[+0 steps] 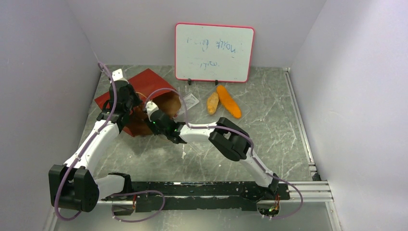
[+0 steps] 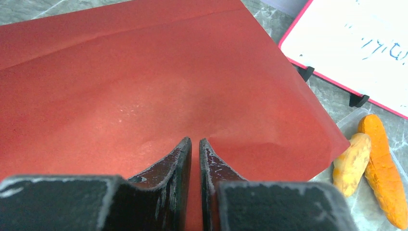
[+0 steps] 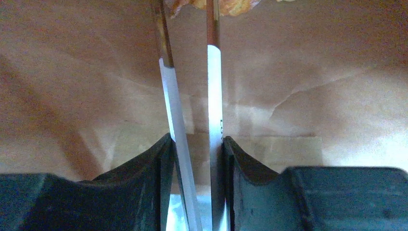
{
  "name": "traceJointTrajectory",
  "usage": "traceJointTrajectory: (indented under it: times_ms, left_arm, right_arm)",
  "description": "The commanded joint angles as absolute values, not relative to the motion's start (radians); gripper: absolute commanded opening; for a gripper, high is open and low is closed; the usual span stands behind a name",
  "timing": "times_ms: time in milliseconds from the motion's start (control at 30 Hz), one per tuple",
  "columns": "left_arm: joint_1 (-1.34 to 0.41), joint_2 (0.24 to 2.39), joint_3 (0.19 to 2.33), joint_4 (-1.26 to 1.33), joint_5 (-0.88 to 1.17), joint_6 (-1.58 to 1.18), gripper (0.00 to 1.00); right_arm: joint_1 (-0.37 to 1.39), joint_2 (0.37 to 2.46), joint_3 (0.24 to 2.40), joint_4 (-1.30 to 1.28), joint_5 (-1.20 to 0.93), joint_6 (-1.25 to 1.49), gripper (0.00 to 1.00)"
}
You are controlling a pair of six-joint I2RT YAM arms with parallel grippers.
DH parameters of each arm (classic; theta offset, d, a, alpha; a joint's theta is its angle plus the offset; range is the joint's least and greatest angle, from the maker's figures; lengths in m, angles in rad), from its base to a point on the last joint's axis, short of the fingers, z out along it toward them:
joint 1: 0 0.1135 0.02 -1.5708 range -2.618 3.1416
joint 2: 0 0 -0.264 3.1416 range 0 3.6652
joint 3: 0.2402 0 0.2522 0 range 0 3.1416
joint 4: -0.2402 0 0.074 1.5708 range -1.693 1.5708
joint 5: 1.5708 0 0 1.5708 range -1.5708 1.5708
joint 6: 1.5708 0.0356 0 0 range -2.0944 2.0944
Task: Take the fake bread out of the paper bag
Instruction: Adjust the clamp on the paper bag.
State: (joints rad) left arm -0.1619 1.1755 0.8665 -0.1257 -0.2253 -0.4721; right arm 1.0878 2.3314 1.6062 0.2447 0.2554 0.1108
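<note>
Pale walls close in a grey marbled surface on three sides.

- Whiteboard: pink-framed, upright on two black feet at top centre, with faint scribbles on it.
- Paper bag: red outside and brown inside, lying flat at upper left with its mouth facing the middle of the frame.
- Left claw: shut, fingertips nearly meeting, low over the bag's red upper face. Whether any paper is pinched cannot be told.
- Right claw: reaches into the bag mouth, its arm lying across the opening and hiding the inside from above. The jaws stand partly apart. Two thin strips, white lower down and brown higher up, run between them, one along each pad. What they are, and whether they are gripped, cannot be told.
- Clear tray: right of the bag, below the whiteboard.
- Orange baguette: on the tray.
- Tan roll: touching the baguette's left side, outside the bag.
- Golden-brown crusty piece: top edge of the right wrist view, inside the bag beyond the strips.
</note>
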Motion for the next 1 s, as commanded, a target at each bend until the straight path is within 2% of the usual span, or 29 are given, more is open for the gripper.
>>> traceJointTrajectory:
  times_ms: [0, 267, 467, 667, 967]
  left_arm:
    - [-0.172, 1.151, 0.863, -0.132, -0.231, -0.477, 0.07]
    - [-0.172, 1.16, 0.873, -0.138, -0.242, -0.476, 0.07]
    - [-0.175, 1.149, 0.863, -0.143, -0.245, -0.478, 0.07]
    - [-0.176, 1.148, 0.87, -0.153, -0.253, -0.473, 0.07]
    - [-0.177, 1.153, 0.872, -0.151, -0.262, -0.45, 0.07]
  right_arm:
    - [1.089, 2.198, 1.523, 0.285, 0.246, 0.198, 0.0]
    - [1.089, 2.071, 1.398, 0.313, 0.226, 0.265, 0.0]
    - [1.088, 2.053, 1.377, 0.327, 0.198, 0.277, 0.01]
    - [1.057, 2.011, 1.359, 0.314, 0.108, 0.441, 0.03]
    - [1.057, 1.783, 1.068, 0.361, 0.086, 0.548, 0.06]
